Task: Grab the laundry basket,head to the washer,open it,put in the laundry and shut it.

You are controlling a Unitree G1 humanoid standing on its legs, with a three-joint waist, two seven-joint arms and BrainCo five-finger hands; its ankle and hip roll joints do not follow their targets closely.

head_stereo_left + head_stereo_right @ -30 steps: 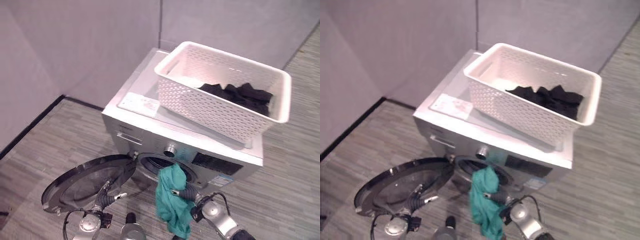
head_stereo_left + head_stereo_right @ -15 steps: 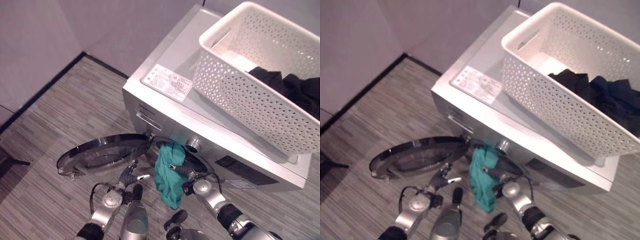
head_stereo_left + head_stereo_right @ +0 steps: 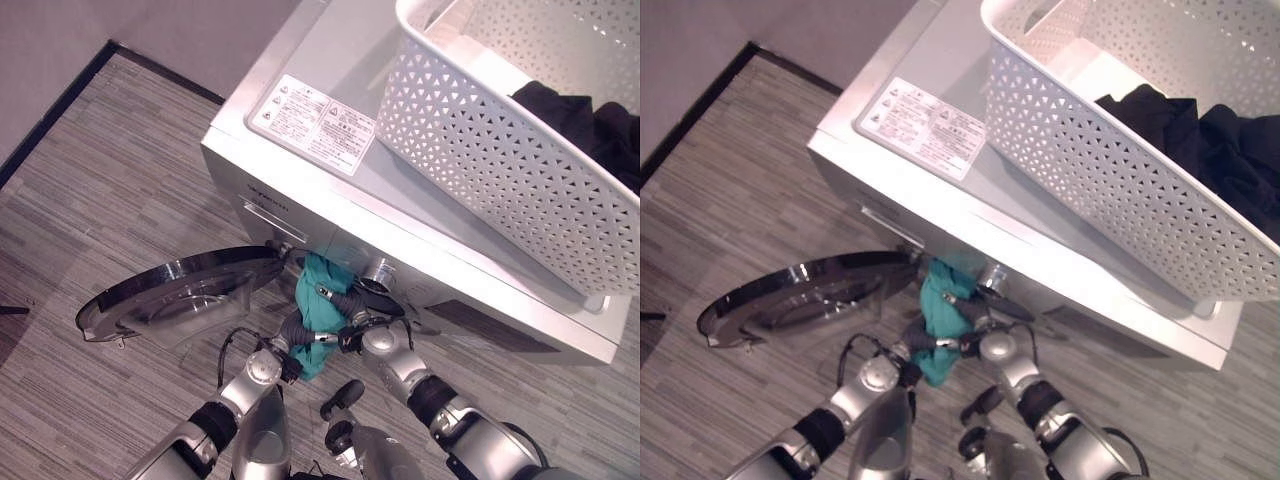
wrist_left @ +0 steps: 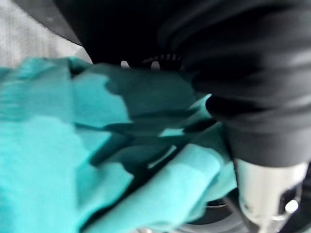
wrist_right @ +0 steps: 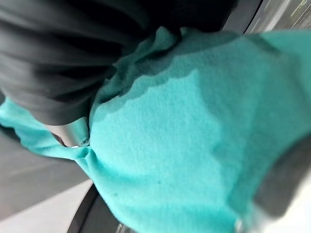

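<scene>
A teal cloth (image 3: pixel 318 278) hangs at the washer's round opening, just under the front panel. My right hand (image 3: pixel 346 303) is shut on its upper part, and the cloth (image 5: pixel 184 145) drapes over that hand's fingers. My left hand (image 3: pixel 292 336) is against the cloth's lower part (image 4: pixel 48 160). The silver washer (image 3: pixel 300 190) carries the white perforated laundry basket (image 3: pixel 480 150) on its top. Black laundry (image 3: pixel 570 115) lies in the basket's right half. The washer's round door (image 3: pixel 180 295) is swung wide open to the left.
A printed label (image 3: pixel 315 115) lies on the washer's top beside the basket. A silver knob (image 3: pixel 378 270) sits on the front panel right of the opening. Grey walls meet a black skirting strip (image 3: pixel 60 100) at the left. Striped grey floor surrounds the washer.
The camera has dipped and come closer to the washer. My left hand has left the door area and come against the teal cloth. The cloth has stayed at the opening.
</scene>
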